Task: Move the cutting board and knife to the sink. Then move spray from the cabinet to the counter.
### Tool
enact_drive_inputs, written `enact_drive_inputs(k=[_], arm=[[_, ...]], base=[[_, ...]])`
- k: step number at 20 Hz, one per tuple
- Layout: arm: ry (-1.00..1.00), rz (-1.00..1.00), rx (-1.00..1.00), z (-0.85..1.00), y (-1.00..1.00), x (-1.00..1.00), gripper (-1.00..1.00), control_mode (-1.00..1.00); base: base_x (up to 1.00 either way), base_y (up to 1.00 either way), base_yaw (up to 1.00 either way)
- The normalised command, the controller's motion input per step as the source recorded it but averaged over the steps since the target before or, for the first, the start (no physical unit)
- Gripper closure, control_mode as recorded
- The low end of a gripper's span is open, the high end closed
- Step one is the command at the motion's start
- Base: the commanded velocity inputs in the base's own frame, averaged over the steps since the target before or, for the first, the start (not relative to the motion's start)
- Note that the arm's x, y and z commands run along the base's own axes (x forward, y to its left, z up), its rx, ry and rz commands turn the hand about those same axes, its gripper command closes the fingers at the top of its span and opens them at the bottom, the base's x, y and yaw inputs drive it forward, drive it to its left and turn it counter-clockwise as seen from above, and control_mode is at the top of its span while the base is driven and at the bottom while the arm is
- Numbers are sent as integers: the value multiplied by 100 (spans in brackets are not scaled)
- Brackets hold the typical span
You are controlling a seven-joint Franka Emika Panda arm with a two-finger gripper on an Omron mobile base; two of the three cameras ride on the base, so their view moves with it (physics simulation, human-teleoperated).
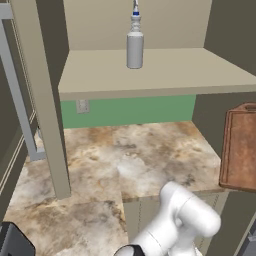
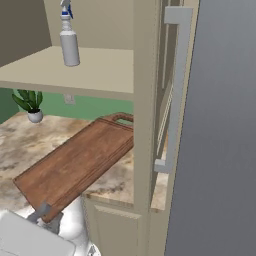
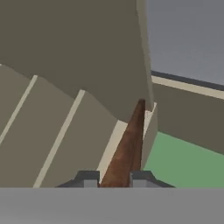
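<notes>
Wooden cutting board x1, reddish-brown, flat, rounded corners, arched handle.
Jaws clamped on board edge; spray x1, slim grey cyl., on cabinet shelf.

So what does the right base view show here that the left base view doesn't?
Right base view alone: a potted plant on the counter, and the tool shut on the cutting board's near edge, holding it tilted above the counter. Both: the robot's white arm, the spray standing on the cabinet shelf, the board, the counter, the green wall.
</notes>
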Motion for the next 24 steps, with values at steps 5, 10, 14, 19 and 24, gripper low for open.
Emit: enact_drive_inputs(k=[5,10,14,19,24], arm=[[-2,-7,0,76,43,-98,100,-100],[5,0,0,44,45,-19,100,-100],[10,5,0,2,65,-5,100,-100],[-1,9,0,9,29,-2,100,-100],[-1,8,1,10,1,8,100,-100]], base=[[0,0,0],[0,0,0],[0,0,0],[0,0,0],[0,0,0]])
